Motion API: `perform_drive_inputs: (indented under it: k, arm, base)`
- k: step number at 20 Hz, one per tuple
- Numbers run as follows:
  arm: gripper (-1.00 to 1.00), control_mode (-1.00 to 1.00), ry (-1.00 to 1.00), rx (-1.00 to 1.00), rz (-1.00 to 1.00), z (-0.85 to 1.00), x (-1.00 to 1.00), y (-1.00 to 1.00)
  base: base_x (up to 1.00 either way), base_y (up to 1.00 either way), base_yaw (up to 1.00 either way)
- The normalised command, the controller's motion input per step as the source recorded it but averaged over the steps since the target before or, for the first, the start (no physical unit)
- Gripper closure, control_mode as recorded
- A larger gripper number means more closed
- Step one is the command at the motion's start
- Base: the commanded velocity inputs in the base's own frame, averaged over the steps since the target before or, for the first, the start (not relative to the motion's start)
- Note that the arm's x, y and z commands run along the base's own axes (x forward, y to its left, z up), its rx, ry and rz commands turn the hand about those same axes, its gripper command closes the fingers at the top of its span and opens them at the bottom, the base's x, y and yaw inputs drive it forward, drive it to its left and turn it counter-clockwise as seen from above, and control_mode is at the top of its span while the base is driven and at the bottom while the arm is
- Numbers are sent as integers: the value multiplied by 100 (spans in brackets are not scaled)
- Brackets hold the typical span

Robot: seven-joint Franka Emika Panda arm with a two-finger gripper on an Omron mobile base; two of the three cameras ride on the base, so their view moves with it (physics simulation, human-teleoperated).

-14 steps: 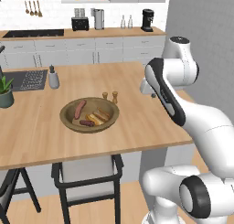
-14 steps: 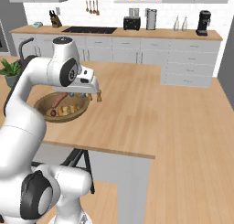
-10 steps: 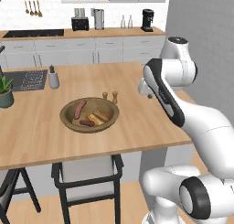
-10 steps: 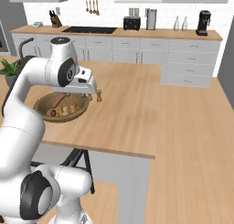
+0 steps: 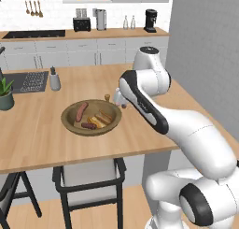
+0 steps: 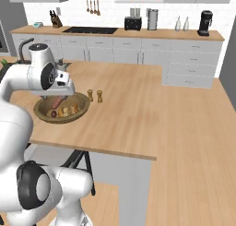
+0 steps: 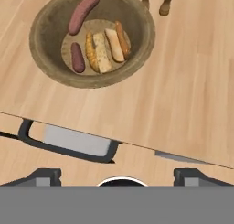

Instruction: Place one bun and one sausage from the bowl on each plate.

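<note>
With its fingers (image 7: 117, 175) spread wide (nothing held), the arm should drop straight over 1 sausage (image 7: 83, 13) in the bowl (image 7: 50, 24), gripping across its middle.

Surface: a light wooden island counter (image 5: 42, 139), its top a plain rectangle.
Bowl: the brown wooden bowl (image 5: 69, 122) rests directly on the counter near the front edge, with sausages and buns inside (image 7: 43, 54).
Shakers: two small wooden shakers (image 6: 94, 96) stand upright just beside the bowl, at about 1 o'clock from it in the hand view (image 7: 157, 1).
Plant: a potted plant (image 5: 5, 95) sits at about 10 o'clock from the bowl in the left base view.
Dark mat: a dark mat (image 5: 29, 81) lies flat toward the far side, with a small grey container (image 5: 55, 81) just beside its right edge.
</note>
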Motion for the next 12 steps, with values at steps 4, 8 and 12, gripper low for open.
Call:
perform_drive_inputs:
  k: [4, 8, 12]
  arm:
    - [-100, -100, 1, -13, 16, -54, 54, 69]
    - [-100, -100, 0, -18, 9, -51, 63, 34]
    - [-100, -100, 0, -14, 0, -47, 73, 6]
  base:
    - [0, 0, 0]
    - [0, 0, 0]
    - [0, 0, 0]
